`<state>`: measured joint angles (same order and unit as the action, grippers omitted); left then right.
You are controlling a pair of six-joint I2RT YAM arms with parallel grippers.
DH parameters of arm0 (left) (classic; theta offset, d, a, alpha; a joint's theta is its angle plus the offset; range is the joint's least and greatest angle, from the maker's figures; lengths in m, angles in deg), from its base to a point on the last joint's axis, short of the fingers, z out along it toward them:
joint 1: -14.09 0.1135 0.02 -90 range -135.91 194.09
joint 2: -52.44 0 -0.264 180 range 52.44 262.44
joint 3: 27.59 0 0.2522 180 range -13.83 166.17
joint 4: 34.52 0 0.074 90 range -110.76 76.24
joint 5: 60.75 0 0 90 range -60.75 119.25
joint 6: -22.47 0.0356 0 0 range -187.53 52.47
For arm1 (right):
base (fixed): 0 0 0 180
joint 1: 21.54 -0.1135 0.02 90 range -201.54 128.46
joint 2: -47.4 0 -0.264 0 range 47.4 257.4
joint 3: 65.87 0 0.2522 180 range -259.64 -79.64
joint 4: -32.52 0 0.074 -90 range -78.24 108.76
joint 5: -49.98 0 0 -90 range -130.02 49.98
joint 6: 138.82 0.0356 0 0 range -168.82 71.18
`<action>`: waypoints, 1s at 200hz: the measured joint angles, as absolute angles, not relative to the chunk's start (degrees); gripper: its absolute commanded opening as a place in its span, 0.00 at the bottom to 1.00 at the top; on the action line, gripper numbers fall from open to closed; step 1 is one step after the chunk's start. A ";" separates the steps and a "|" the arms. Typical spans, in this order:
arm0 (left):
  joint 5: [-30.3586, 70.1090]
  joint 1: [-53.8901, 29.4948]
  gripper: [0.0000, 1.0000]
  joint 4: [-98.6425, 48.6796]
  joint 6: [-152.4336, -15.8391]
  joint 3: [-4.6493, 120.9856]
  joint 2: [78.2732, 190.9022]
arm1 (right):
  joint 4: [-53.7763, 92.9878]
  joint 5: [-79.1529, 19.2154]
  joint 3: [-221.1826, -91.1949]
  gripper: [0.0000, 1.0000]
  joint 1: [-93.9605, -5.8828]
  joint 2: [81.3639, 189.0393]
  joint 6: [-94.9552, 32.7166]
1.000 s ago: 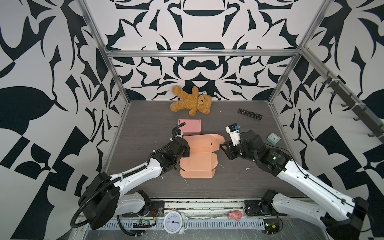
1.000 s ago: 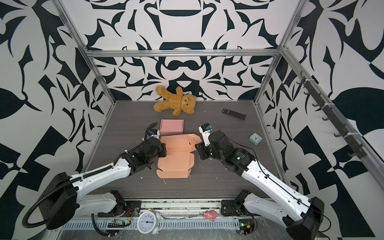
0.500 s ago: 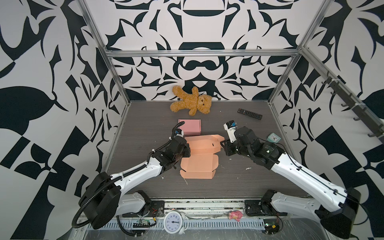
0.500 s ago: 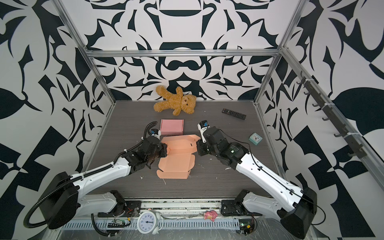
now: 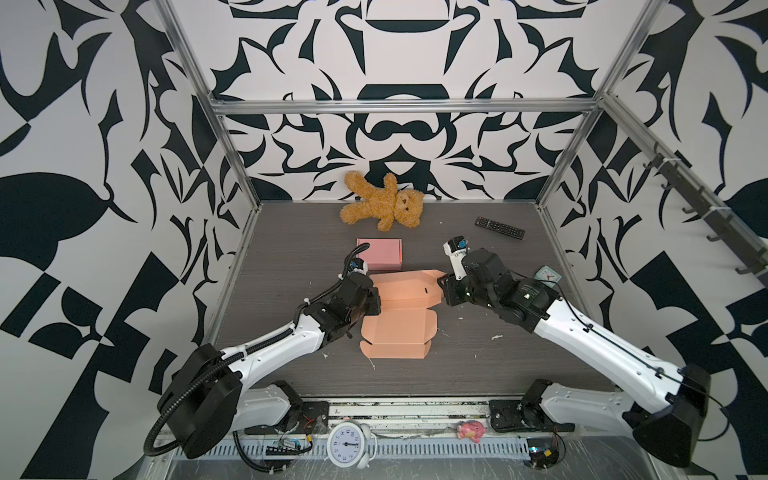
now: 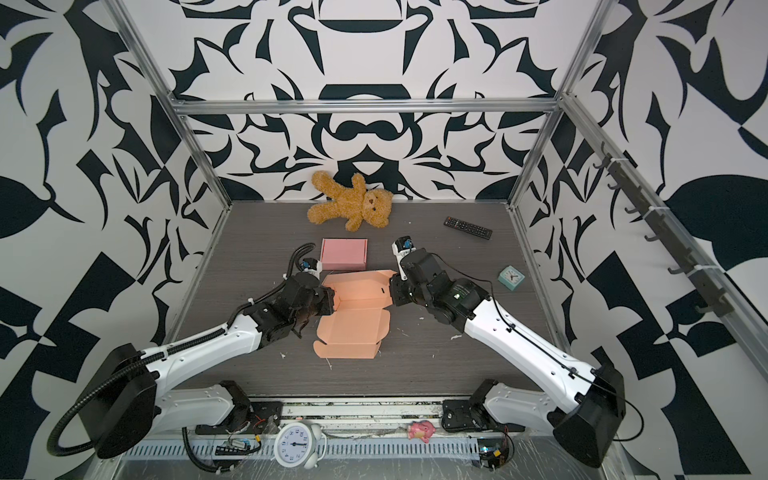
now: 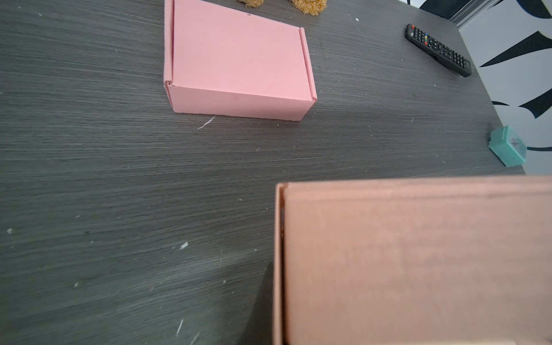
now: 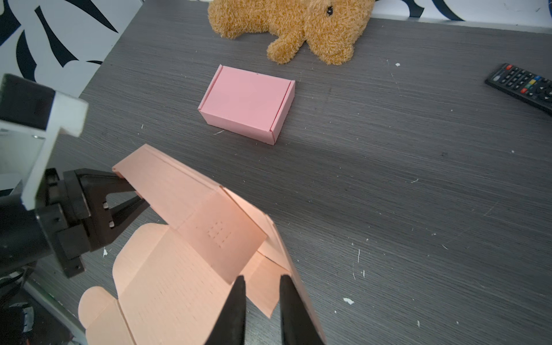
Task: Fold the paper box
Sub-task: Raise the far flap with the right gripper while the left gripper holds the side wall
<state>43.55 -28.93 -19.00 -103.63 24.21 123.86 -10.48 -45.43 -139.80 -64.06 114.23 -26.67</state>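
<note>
Both left gripper [image 8: 136, 191] and right gripper [image 8: 261, 283] straddle paper box [image 8: 167, 283] edges.

The paper box [image 5: 399, 332] lies mid-worktop [image 5: 291, 257], between the left tool [image 5: 373, 298] and the right tool [image 5: 443, 286], with the closed box [image 5: 380, 253] just behind it. The teddy bear [image 5: 382, 203] lies by the back wall, the remote [image 5: 499, 227] back right, the small clock [image 5: 547, 274] near the right edge

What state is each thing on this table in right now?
orange paper box: half folded, rear wall raised, front flaps flat.
pink box: fully folded, closed.
teddy bear: lying down.
remote control: lying flat.
left tool: shut on the orange paper box's rear wall.
right tool: slightly open, astride a side flap.
</note>
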 measured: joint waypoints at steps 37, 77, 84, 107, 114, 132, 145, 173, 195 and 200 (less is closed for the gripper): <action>43.55 -28.93 0.10 -18.72 -103.56 24.21 123.86 | -8.97 -45.37 -139.80 0.21 -64.06 116.92 -26.32; 43.55 -28.93 0.10 -18.74 -103.56 24.21 123.86 | -6.85 -44.29 -139.82 0.21 -64.08 119.56 -25.75; 43.55 -28.93 0.10 -18.74 -103.54 24.21 123.86 | -6.57 -44.05 -139.88 0.21 -64.08 120.04 -25.57; 43.55 -28.93 0.10 -18.76 -103.56 24.21 123.86 | -5.52 -43.07 -139.93 0.20 -64.30 121.51 -24.92; 43.53 -28.93 0.10 -18.76 -103.56 24.21 123.86 | -5.25 -42.79 -139.93 0.20 -64.41 121.94 -24.81; 43.53 -28.93 0.10 -18.76 -103.56 24.21 123.86 | -4.84 -42.31 -140.21 0.20 -64.76 122.93 -24.59; 43.51 -28.93 0.10 -18.78 -103.56 24.21 123.86 | -4.42 -42.15 -140.41 0.20 -64.94 123.39 -24.52; 43.51 -28.91 0.10 -18.76 -103.60 24.21 123.86 | -3.64 -41.91 -140.54 0.21 -65.15 123.63 -24.44; 43.31 -28.76 0.10 -18.76 -103.80 24.21 123.75 | -3.22 -41.63 -140.54 0.21 -65.15 123.63 -24.33; 43.25 -28.63 0.10 -18.76 -103.85 24.21 123.75 | -3.18 -41.54 -140.56 0.21 -65.13 123.63 -24.33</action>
<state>43.25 -28.63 -18.76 -103.85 24.21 123.75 -3.18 -41.54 -140.56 -65.13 123.63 -24.33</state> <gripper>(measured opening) 0.102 0.205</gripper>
